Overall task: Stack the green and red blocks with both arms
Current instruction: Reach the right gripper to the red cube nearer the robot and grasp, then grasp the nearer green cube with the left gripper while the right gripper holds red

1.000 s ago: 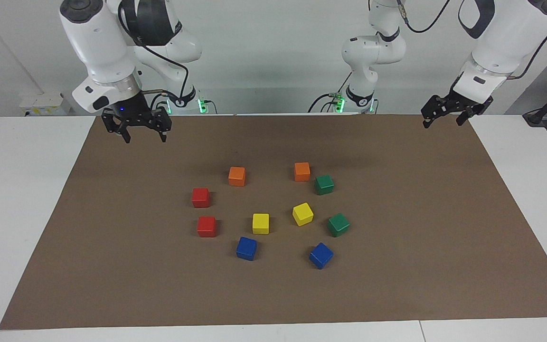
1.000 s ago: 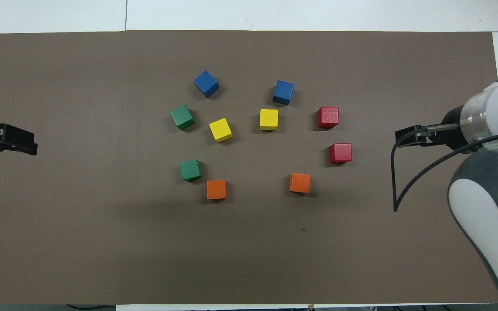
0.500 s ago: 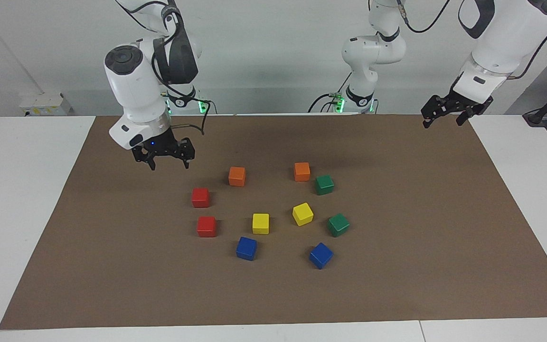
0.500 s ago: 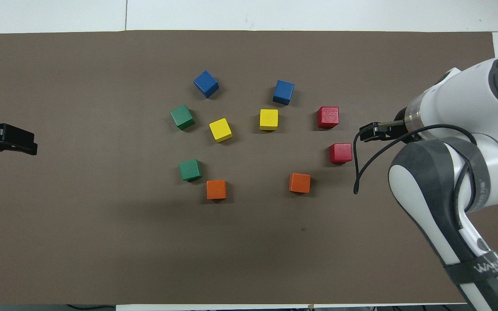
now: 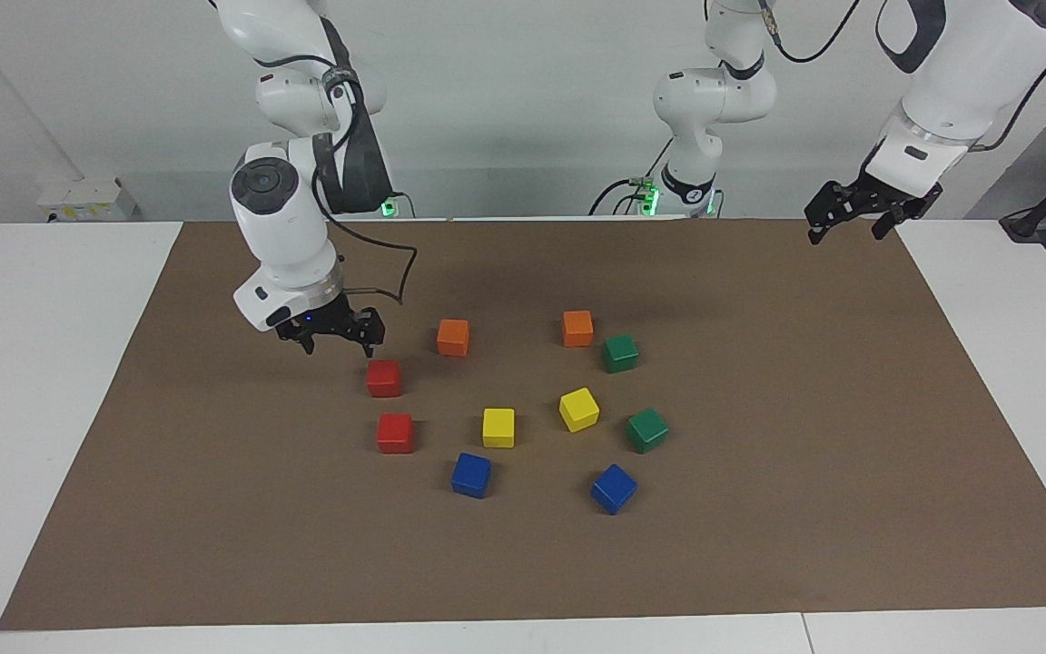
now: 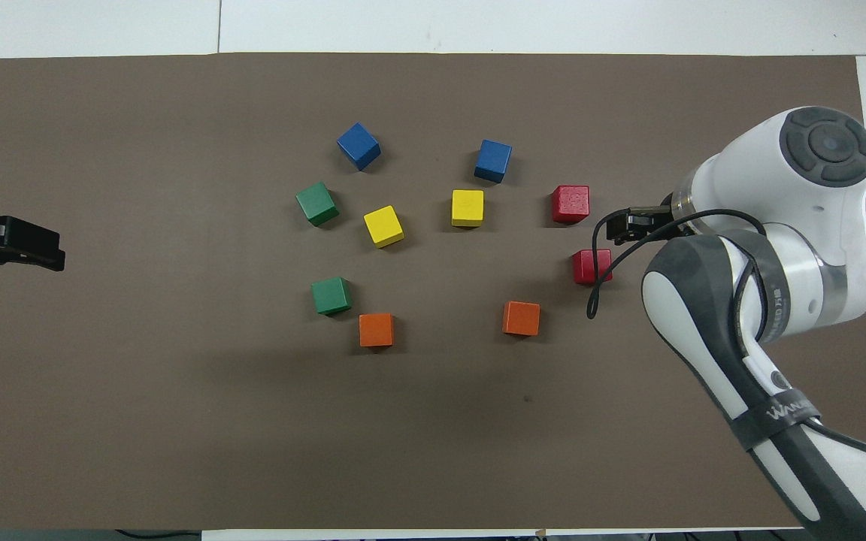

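On the brown-covered counter [image 5: 214, 509] sit two red blocks [image 5: 384, 378] and two green blocks [image 5: 620, 352], small, stiff, likely light cubes best pinched across flat sides, while the right pincer [image 5: 330, 331] hovers with fingers apart beside the red pair and the left pincer [image 5: 853, 214] waits, also apart.

A robotics lab. 2 white robot arms [image 5: 291, 218] are mounted at the edge of a white table [image 5: 42, 363], cables trailing to green-lit base units by a plain grey wall [image 5: 523, 109]. A brown mat [image 5: 759, 509] covers the tabletop, with 10 small coloured cubes [image 5: 499, 427] laid out on it like test pieces.
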